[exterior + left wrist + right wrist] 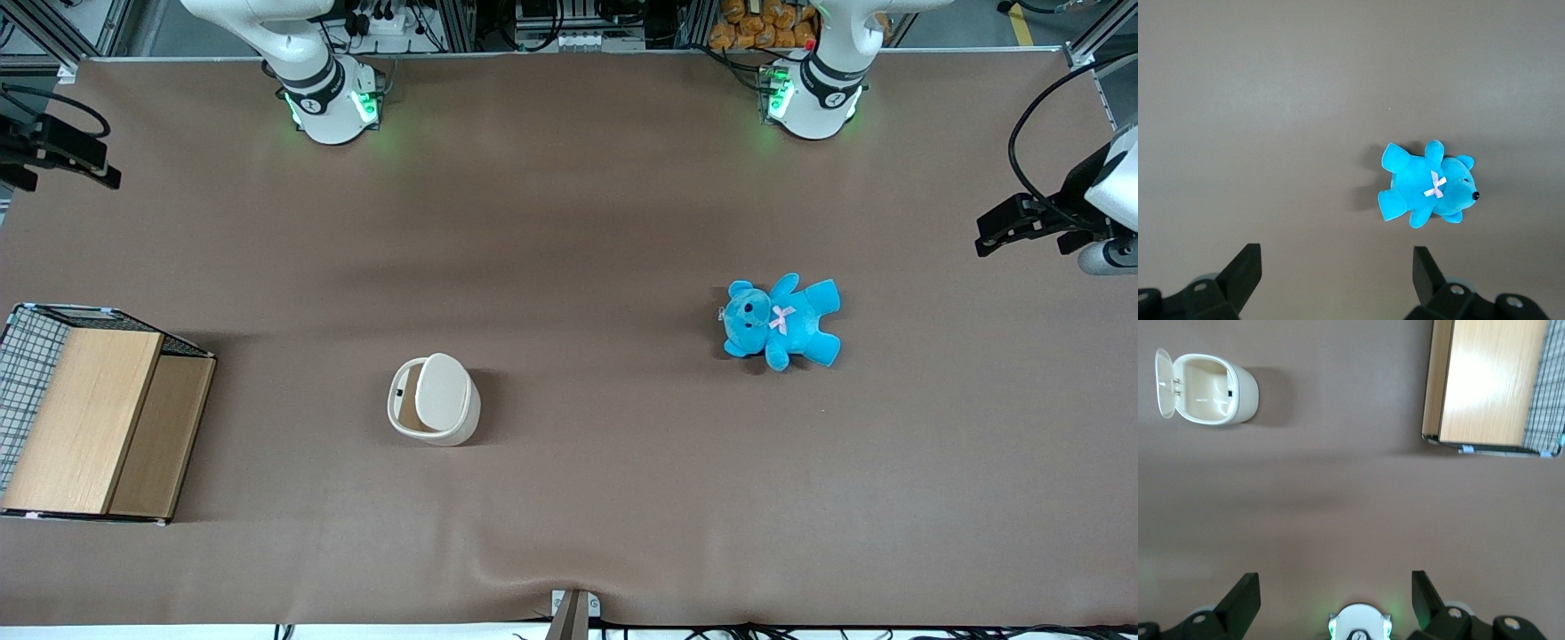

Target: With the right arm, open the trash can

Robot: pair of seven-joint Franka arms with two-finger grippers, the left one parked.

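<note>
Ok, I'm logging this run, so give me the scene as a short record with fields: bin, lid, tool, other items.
bin: trash can upright on the brown table, apart from everything else
lid: tilted up, tan inside showing in the right wrist view
tool: right arm's tool open, high above the table, not touching the bin
basket: wood-panelled wire basket toward the working arm's end
toy: blue teddy bear lying toward the parked arm's end
task state: bin appears open

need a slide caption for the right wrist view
Open pincer high above the table, trash can with its lid tipped up, basket beside it.
</note>
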